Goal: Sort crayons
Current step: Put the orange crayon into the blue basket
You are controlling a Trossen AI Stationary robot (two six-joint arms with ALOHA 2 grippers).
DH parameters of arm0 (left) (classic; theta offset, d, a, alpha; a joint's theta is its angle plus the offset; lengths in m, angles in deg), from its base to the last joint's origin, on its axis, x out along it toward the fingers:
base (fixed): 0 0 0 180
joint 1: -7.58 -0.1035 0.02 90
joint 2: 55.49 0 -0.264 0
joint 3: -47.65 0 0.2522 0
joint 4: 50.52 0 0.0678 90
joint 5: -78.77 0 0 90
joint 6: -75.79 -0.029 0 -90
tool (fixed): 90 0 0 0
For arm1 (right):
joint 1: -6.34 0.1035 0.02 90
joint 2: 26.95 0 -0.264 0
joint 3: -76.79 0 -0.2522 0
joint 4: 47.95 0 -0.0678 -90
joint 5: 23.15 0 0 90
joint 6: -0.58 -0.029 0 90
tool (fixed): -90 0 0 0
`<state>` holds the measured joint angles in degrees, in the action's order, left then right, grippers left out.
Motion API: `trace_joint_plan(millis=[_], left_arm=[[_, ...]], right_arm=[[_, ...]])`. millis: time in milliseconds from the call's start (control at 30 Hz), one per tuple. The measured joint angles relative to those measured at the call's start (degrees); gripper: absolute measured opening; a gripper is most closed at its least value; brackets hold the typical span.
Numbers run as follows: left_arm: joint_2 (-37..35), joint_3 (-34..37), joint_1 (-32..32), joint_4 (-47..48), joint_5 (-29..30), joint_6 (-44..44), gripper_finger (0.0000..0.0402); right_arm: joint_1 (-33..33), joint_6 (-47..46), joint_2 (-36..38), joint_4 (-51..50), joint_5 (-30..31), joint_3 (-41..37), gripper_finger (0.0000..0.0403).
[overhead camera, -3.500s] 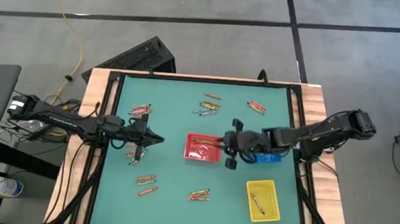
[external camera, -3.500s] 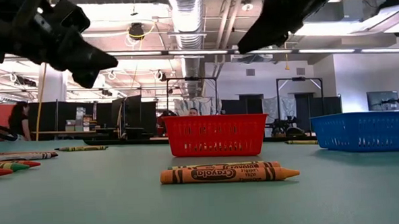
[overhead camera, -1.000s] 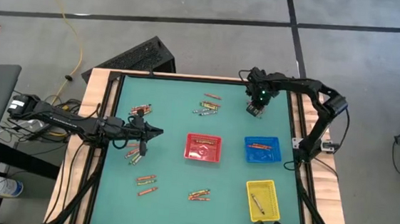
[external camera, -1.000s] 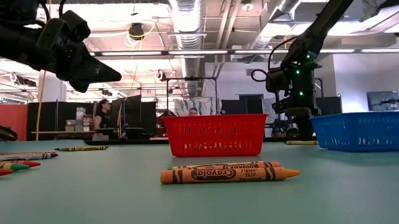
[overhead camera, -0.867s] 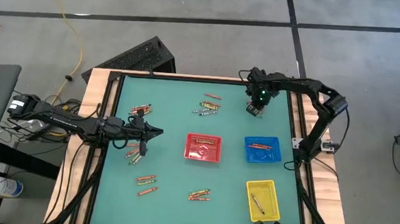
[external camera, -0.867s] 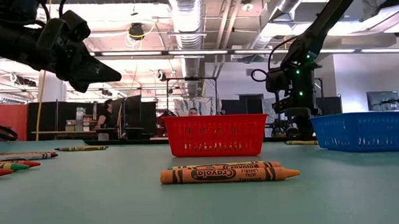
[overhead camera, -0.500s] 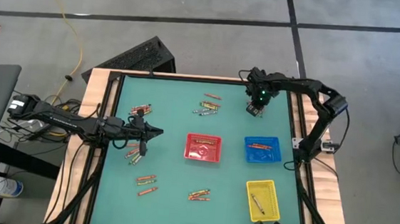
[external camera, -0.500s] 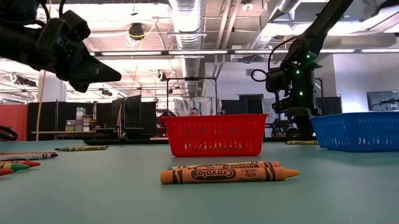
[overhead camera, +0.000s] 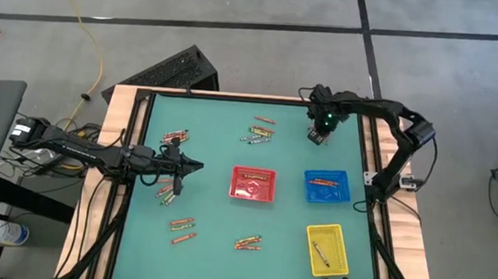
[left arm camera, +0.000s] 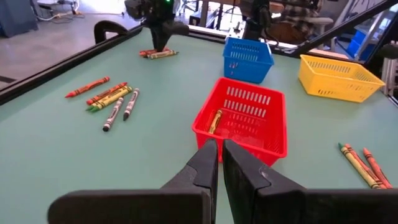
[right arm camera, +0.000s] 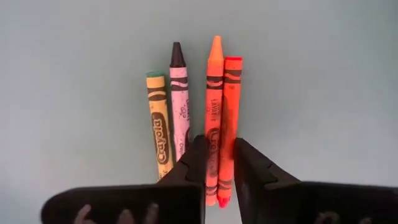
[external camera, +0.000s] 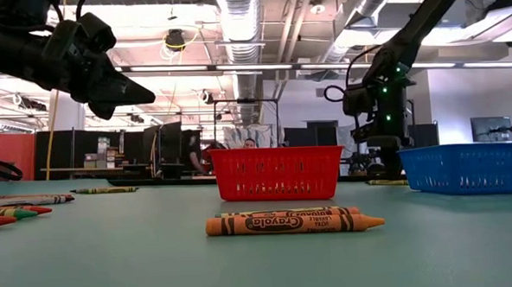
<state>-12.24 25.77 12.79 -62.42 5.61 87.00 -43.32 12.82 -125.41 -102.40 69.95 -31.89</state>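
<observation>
Orange and red wax crayons (right arm camera: 219,118) lay side by side between the right gripper (right arm camera: 217,163)'s fingers, which stood narrowly apart around them without clearly clamping; a yellow one (right arm camera: 160,130) and a pale pink one (right arm camera: 180,106) lay just beside. Ahead of the left gripper (left arm camera: 219,163), whose fingers were pressed together above the green counter (overhead camera: 209,190), sat the red plastic mesh tray (left arm camera: 244,121) with one crayon inside.

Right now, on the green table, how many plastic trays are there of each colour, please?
Red tray: 1
Blue tray: 1
Yellow tray: 1
Total: 3
</observation>
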Motion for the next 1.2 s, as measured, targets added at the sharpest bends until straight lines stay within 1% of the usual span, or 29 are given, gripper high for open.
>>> trace_joint_plan(millis=[100, 233, 533, 600, 733, 833, 1033, 1200], left_arm=[[0.0, 0.0, 0.0, 0.58, 0.0, 0.1, 0.0011], [-0.01, 0.0, 0.0, 0.65, 0.0, 0.14, 0.0011], [0.0, 0.0, 0.0, 1.06, 0.0, 0.65, 0.0011], [-0.02, 0.0, 0.0, 1.09, 0.0, 0.65, 0.0011], [-0.01, 0.0, 0.0, 1.84, 0.01, 0.65, 0.0011], [0.0, 0.0, 0.0, 2.34, 0.02, 0.65, 0.0011], [0.0, 0.0, 0.0, 2.35, 0.23, 0.31, 0.0011], [0.0, 0.0, 0.0, 2.33, 0.32, 0.5, 0.0011]], right_arm=[[0.08, -0.28, 2.07, 0.18, -0.22, 0.05, 0.0048], [0.58, -1.91, 2.64, 0.44, -0.27, -0.07, 0.0044], [0.46, -1.43, -0.94, 2.54, 0.41, 0.1, 0.0042], [0.45, -1.36, -1.2, 3.11, 1.57, 0.13, 0.0042], [0.55, -1.25, -1.2, 5.01, 1.57, 0.11, 0.0041], [0.41, -1.25, -1.18, 5.07, 1.54, 0.11, 0.0033], [0.41, -1.36, -1.11, 5.2, 1.55, 0.11, 0.0005], [1.21, -3.13, -1.11, 5.34, 1.79, 0.09, 0.0003]])
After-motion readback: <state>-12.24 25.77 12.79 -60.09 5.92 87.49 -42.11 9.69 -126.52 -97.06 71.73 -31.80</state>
